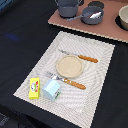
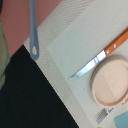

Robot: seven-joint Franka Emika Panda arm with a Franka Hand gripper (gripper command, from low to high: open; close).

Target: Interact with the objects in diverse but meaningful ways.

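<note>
A yellow rectangular box and a pale blue carton stand side by side at the near corner of a pale placemat. A beige toy plate lies mid-mat, between an orange-handled knife and an orange-handled fork. The wrist view shows the knife, the plate, the fork tines and a corner of the carton. No white-and-blue tube or reddish-handled frying pan shows. The gripper is out of both views.
A pinkish board at the back holds a grey pot, a smaller dark pan with a spoon and a bowl. A blue-grey utensil handle lies on the board in the wrist view. The table is black.
</note>
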